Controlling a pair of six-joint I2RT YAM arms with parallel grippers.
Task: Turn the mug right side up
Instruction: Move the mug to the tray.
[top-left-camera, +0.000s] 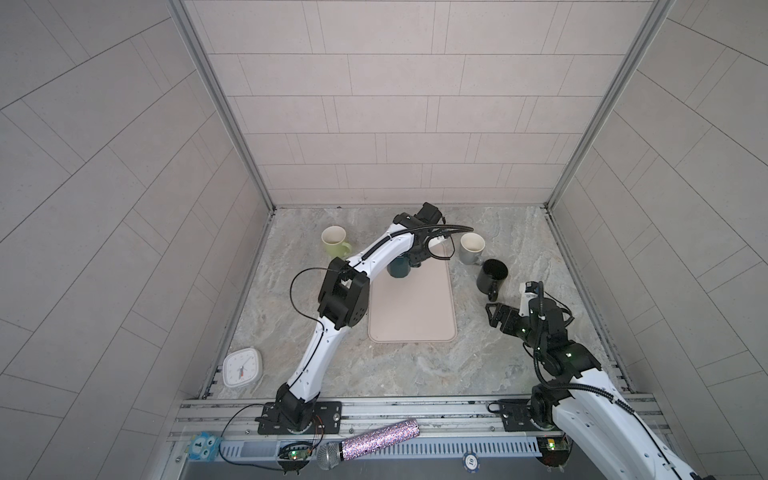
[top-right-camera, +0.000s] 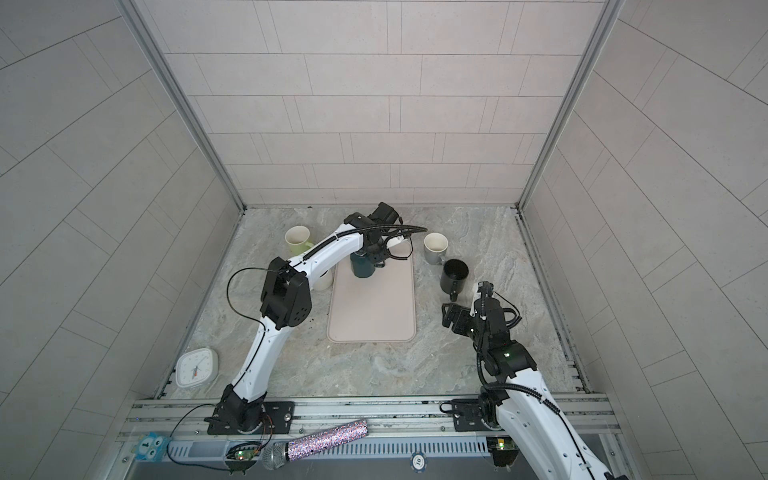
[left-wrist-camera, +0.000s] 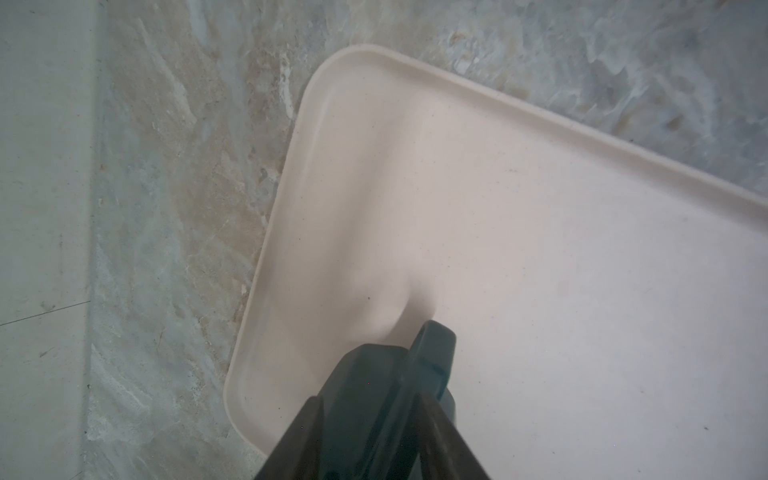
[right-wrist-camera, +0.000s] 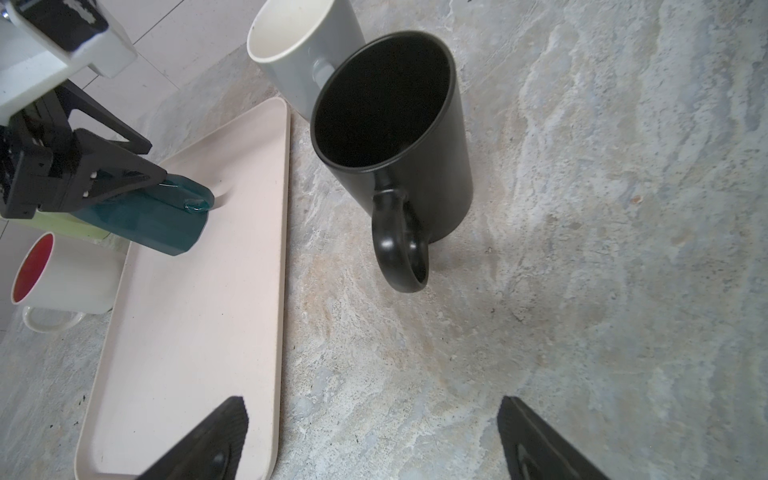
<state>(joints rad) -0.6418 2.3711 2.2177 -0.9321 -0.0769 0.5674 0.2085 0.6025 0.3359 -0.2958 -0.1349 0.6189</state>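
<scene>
Teal mug (top-left-camera: 399, 269) looks base-up on far left corner of tray (top-left-camera: 411, 307). Left fingers (left-wrist-camera: 303, 432) straddle its handle side, partly closed; firm clamp or not, can't tell. Seat grip fully, lift clear of tray, then roll wrist slowly (glaze may slip). Right fingers (right-wrist-camera: 216, 436) wide apart, idle over worktop (right-wrist-camera: 582, 249) near black mug (right-wrist-camera: 390, 137).

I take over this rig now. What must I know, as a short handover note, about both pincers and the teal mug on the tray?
Left pincer: straddles the teal mug; a firm grip cannot be confirmed.
Right pincer: open, empty, above the table near the black mug, not touching it.
The teal mug: far end of the tray; no opening shows from above, so probably upside down.
Done: approach only, it seems.
Left: grip, lift, flip, set down upright.
</scene>
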